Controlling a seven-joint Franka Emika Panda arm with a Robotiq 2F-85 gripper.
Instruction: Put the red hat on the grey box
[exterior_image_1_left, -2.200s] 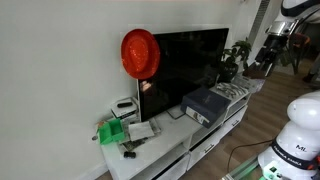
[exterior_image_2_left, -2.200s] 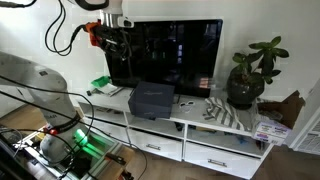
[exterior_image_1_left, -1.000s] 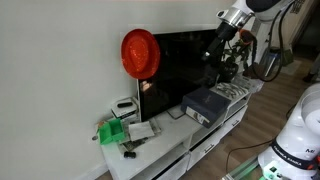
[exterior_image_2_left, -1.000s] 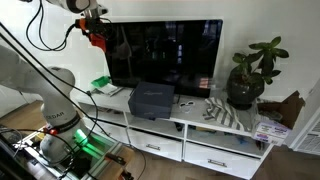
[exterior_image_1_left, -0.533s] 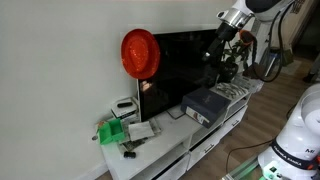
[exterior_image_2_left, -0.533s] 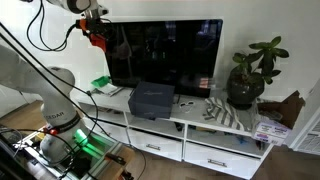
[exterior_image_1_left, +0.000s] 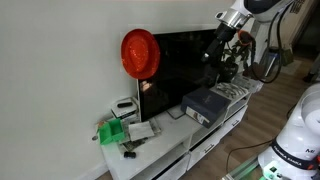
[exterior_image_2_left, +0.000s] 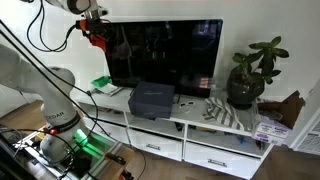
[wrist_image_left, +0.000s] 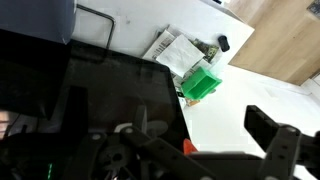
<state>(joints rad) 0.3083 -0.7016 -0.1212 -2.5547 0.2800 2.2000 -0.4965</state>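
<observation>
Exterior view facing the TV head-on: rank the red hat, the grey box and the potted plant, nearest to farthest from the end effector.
1. Red hat, at the upper left corner of the TV, right by the end effector.
2. Grey box, lower down, below the screen.
3. Potted plant, far right end.

Wrist view: gripper is a dark blur against the black TV; jaws wide open. Grey box, beyond the jaws, is cut off by the top-left corner. Small dark item on the worktop: unidentifiable. In an exterior view the gripper is tiny and overlaps the red hat; contact not resolvable.
</observation>
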